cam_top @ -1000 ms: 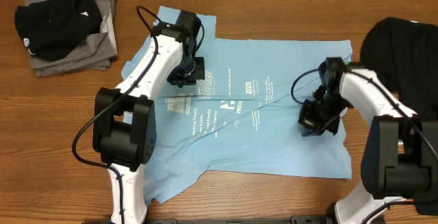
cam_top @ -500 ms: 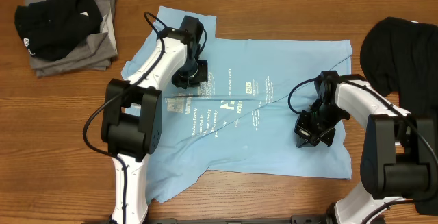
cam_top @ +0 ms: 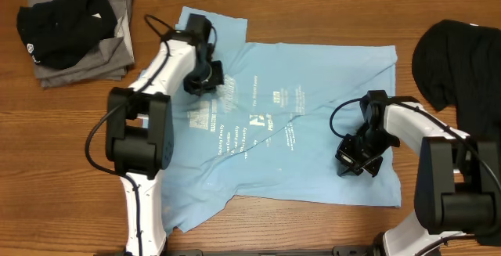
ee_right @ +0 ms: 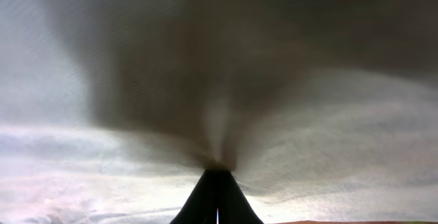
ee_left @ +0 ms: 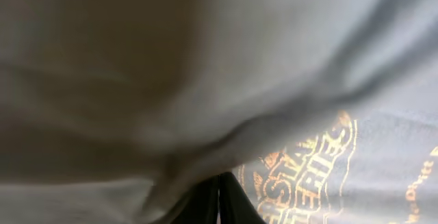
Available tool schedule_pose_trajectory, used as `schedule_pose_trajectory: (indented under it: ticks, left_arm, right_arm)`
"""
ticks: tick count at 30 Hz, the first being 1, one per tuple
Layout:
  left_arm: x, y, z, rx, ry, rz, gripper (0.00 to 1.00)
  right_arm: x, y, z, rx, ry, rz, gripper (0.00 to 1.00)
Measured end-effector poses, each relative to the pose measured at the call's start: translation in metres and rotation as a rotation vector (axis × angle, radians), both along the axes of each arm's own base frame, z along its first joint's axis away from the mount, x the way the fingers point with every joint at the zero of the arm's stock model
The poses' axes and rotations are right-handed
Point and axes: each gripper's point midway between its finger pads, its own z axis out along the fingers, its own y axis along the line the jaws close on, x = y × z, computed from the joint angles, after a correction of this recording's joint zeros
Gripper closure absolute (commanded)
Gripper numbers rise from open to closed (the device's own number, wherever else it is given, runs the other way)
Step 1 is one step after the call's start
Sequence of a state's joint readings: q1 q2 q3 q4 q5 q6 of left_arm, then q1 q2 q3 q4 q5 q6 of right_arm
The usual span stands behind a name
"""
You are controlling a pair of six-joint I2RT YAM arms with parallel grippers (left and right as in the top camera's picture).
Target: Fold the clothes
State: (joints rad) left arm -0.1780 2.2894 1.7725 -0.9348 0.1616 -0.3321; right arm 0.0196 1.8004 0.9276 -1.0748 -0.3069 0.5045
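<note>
Cloth this thin should be light, limp and quick to bunch, so I judge the light-blue T-shirt (cam_top: 313, 99) is best taken at an edge (shoulder seam, sleeve or hem) with a small pinch. It should then be carried low, so it drags flat rather than rolling up. It lies spread on the table with its lettering showing, directly beneath both tools. My left pincer (cam_top: 200, 74) sits over the shoulder near the collar, pressed together. Its wrist view shows a fold of fabric running down into the closed fingertips (ee_left: 205, 207), so I read it as pinching the shirt, with printed lettering just ahead and to one side of the tips. My right pincer (cam_top: 354, 156) is down on the opposite side panel, also pressed together. There the cloth puckers to a point at the fingertips (ee_right: 205, 207), which is a pinch on the shirt. Most of the garment lies between the two pincers. A black T-shirt (cam_top: 462, 60) lies outward of the right pincer, and a folded pile (cam_top: 74, 29) lies outward of the left.
</note>
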Motion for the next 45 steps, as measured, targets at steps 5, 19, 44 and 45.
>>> schedule_pose_trajectory:
  ticks: [5, 19, 44, 45]
  left_arm:
    - [0.009, 0.022, 0.001, -0.002, -0.020, 0.036, 0.80]
    - [0.012, 0.043, 0.013, 0.048, 0.025, 0.025, 0.31]
    - [-0.011, 0.030, 0.118, -0.021, 0.121, 0.019, 0.00]
    - [-0.014, 0.025, 0.116, -0.023, 0.131, 0.009, 0.00]
  right_arm:
    - [-0.001, 0.000, 0.000, -0.020, 0.018, -0.054, 0.96]
    - [-0.030, -0.034, 0.013, -0.267, 0.081, -0.160, 0.96]
    - [0.131, -0.039, 0.152, -0.231, -0.737, -0.112, 0.45]
    - [0.135, -0.038, 0.143, -0.231, -0.723, -0.096, 0.45]
